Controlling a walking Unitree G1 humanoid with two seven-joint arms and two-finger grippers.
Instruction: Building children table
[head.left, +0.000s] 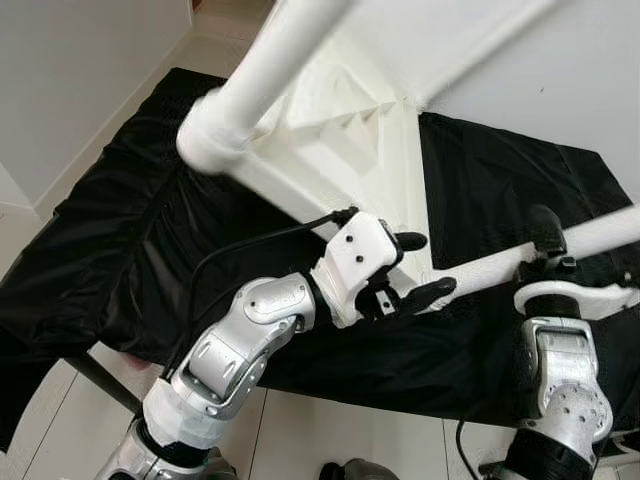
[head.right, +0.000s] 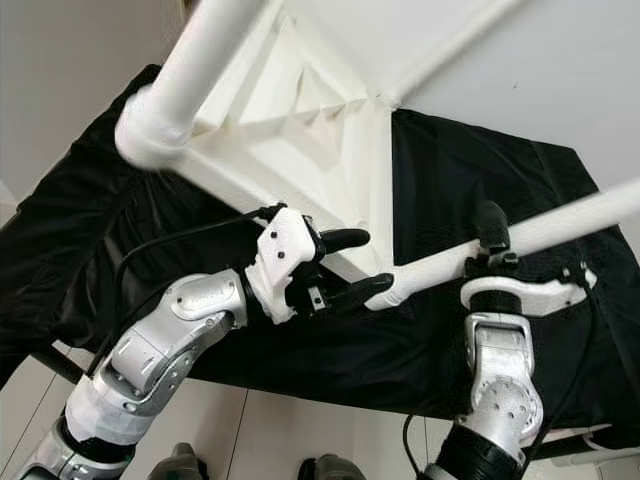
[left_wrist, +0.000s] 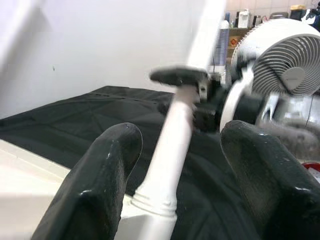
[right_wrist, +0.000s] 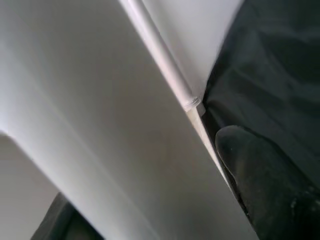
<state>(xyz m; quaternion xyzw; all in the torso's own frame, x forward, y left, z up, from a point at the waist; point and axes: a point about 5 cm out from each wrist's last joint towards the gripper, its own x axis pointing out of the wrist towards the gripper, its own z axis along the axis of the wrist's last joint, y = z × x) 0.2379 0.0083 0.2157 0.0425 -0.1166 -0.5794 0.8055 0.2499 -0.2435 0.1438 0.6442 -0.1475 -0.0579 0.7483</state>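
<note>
Cloth (head.left: 120, 230), black, covers a work surface that spans the scene from left to right. On it lies a white children's table (head.left: 340, 150), upside down and tilted, its ribbed underside facing up. One white leg (head.left: 265, 75) rises from the table's left corner toward the camera, large and blurred.

The left gripper (head.left: 415, 268) sits at the table's near corner. Its two black fingers are spread apart, one above and one below the base of a second leg (head.right: 520, 238). In the left wrist view this leg runs straight between the parted fingers (left_wrist: 100, 190), and whether they touch it cannot be told.

That second leg stretches out to the right, low over the cloth. The right gripper (head.right: 490, 235) meets it midway along, one black finger standing up against the leg. Whether it is clenched on the leg cannot be told. A white fan (left_wrist: 282, 65) stands in the room behind.
</note>
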